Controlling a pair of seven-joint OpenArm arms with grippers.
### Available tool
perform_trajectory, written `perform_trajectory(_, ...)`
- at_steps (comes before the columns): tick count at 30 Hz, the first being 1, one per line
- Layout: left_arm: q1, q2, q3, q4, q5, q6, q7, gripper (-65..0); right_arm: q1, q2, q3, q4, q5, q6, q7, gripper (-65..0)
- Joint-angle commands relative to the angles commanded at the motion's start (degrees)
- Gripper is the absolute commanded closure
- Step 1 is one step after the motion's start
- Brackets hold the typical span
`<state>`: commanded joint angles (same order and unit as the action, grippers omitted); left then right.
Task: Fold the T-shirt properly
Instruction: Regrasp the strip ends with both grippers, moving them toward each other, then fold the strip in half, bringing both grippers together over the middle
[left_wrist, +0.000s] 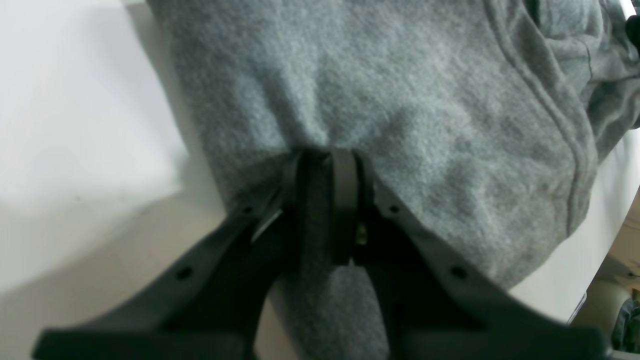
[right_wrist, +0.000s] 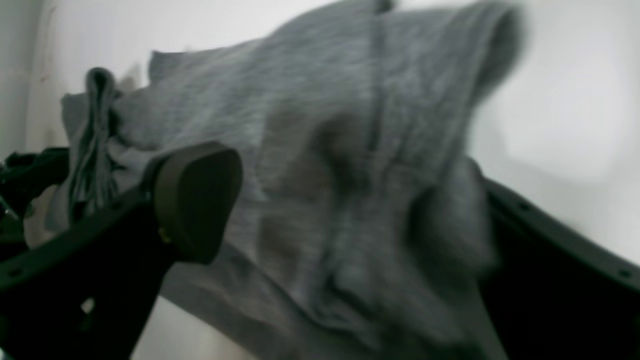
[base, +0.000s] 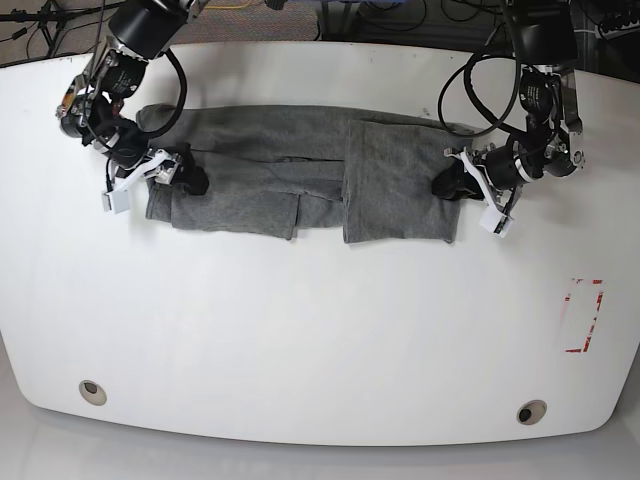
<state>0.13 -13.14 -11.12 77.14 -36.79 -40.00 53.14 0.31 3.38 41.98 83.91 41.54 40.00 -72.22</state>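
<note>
Base view shows the T-shirt (base: 300, 180) lying as a long band across the far half of the white table (base: 320, 330), a folded flap doubled over its right part. At the band's right end the left gripper (left_wrist: 327, 160) has its jaws pressed together on a pinch of grey knit. The right gripper (right_wrist: 320, 210), at the other end, stands with jaws apart; blurred cloth drapes between them, hiding one fingertip.
</note>
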Motion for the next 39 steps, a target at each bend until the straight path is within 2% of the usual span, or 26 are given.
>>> perform_trajectory(1,0.0,0.0,0.0,0.0,0.0,0.0,0.0,-6.5,0.0,-0.1,-0.2,0.3,0.0,0.0,0.4,-53.6)
perform_trajectory(4,0.0,0.0,0.0,0.0,0.0,0.0,0.0,-6.5,0.0,-0.2,-1.4,1.1,0.0,0.0,1.9,-42.5)
perform_trajectory(6,-0.1,0.0,0.0,0.0,0.0,0.0,0.0,-6.5,-0.1,-0.1,-1.8,1.2,0.0,0.0,2.5,-30.8)
perform_trajectory(8,-0.1,0.0,0.0,0.0,0.0,0.0,0.0,-6.5,-0.5,0.1,-2.0,1.8,0.0,0.0,2.9,-15.7)
perform_trajectory(11,-0.1,0.0,0.1,0.0,0.0,0.0,0.0,-6.7,-0.7,0.4,-2.1,3.1,0.0,0.0,2.9,0.0)
perform_trajectory(18,-0.4,0.1,1.9,0.1,0.0,1.5,0.0,-6.8,-2.8,1.5,-2.5,11.4,0.0,0.0,2.8,-2.1)
perform_trajectory(21,-0.4,0.1,4.3,0.2,0.0,1.5,0.0,-6.8,-3.6,2.4,-5.1,15.6,-0.1,-0.13,2.7,-2.1)
perform_trajectory(22,-0.4,0.1,4.7,0.2,0.0,1.5,0.0,-6.8,-4.0,2.7,-5.7,16.4,-0.1,-1.01,2.7,-2.1)
perform_trajectory(23,-0.4,0.1,5.4,0.3,0.0,1.5,0.0,-6.8,-4.7,3.2,-6.7,18.0,-0.1,-2.95,2.7,-2.1)
perform_trajectory(24,-0.4,0.1,5.7,0.3,0.0,1.5,0.0,-6.8,-5.0,3.3,-7.0,18.8,-0.1,-4.0,2.7,-2.1)
perform_trajectory(27,-0.5,0.2,7.2,0.3,-0.1,3.9,0.0,-6.8,-5.8,3.6,-7.7,21.8,-1.5,-6.9,2.7,-2.2)
perform_trajectory(29,-0.5,0.4,8.2,0.3,-0.1,5.8,0.0,-6.8,-6.3,3.6,-9.8,24.8,-3.5,-7.52,2.4,-2.2)
perform_trajectory(32,-0.5,1.4,9.0,0.3,-0.1,7.3,0.0,-6.8,-7.0,3.7,-14.2,30.5,-6.6,-7.78,2.1,-2.2)
perform_trajectory(39,-0.5,1.8,11.1,0.3,0.0,8.0,0.0,-6.8,-6.8,2.5,-19.1,32.5,-7.6,-7.78,2.1,-2.2)
